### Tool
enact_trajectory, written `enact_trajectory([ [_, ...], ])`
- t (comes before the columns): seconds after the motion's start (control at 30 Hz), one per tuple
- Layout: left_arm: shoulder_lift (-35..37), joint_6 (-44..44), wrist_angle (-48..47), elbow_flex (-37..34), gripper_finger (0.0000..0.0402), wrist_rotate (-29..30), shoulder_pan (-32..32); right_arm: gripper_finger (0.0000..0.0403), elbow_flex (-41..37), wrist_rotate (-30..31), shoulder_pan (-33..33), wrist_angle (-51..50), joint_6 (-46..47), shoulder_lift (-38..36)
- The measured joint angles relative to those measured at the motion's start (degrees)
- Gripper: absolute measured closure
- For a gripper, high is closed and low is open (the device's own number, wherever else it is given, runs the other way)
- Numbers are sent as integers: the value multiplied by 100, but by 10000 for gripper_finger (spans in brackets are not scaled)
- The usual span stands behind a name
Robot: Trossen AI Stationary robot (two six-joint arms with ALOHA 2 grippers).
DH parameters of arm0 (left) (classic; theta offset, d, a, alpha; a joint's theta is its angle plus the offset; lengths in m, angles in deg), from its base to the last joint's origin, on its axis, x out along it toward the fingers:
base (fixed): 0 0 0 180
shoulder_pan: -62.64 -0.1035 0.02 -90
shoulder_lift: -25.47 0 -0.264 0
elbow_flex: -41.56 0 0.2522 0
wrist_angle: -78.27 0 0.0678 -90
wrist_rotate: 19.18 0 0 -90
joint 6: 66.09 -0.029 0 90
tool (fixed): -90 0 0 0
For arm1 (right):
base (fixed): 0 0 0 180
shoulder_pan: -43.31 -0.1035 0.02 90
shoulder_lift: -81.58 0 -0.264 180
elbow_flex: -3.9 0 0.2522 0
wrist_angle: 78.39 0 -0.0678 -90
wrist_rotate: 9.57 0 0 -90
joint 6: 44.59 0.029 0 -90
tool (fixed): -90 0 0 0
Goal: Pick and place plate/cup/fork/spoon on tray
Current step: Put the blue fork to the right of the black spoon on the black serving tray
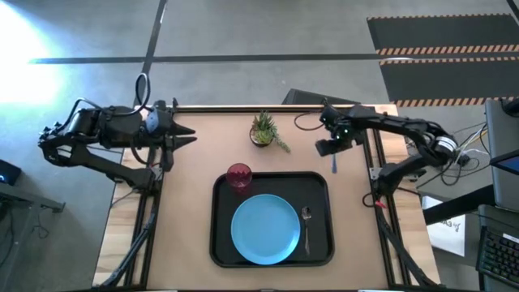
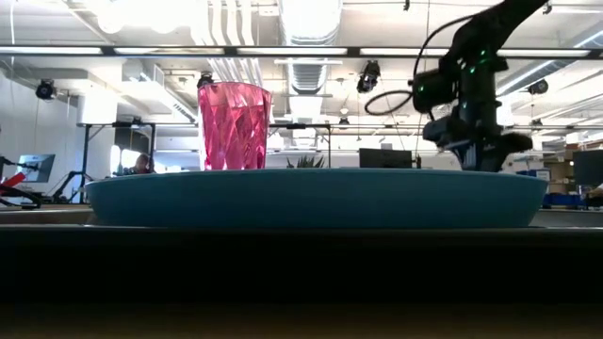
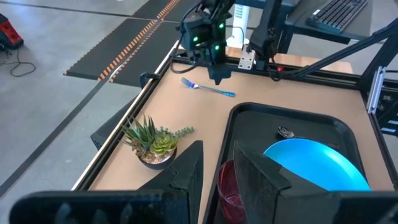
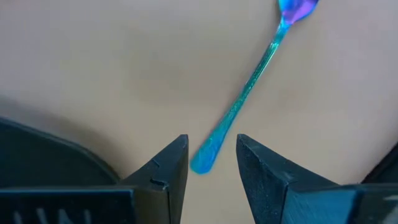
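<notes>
The black tray (image 1: 320, 185) lies at the table's near middle. The light-blue plate (image 1: 266, 229) rests flat in it. The red cup (image 1: 239, 176) stands upright in the tray's far left corner. The dark spoon (image 1: 306, 219) lies in the tray, right of the plate. The blue-handled fork (image 4: 245, 93) lies flat on the table beyond the tray's far right corner. My right gripper (image 4: 211, 155) is open and points down over the fork; its fingertips stand on either side of the handle's end (image 4: 202, 163) without touching it. My left gripper (image 3: 217, 168) is open and empty at the far left.
A small potted green plant (image 1: 263, 130) stands at the far middle of the table, between the two grippers. Metal frame rails run along the table's left and right edges. Bare tabletop lies around the fork (image 3: 208, 88).
</notes>
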Motion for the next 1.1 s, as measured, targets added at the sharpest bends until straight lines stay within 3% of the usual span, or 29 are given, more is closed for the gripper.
enact_trajectory([
  [0.37, 38, -1, -6, 0, 329, 0, 0, 279, -2, -150, 367, 402, -601, 571],
  [0.63, 37, -2, -7, 0, 329, 0, 0, 282, -7, 75, 709, 440, -679, 543],
  [1.1, 28, -3, -2, 1, 329, 2, 0, 284, -12, 230, 718, 812, -681, 576],
])
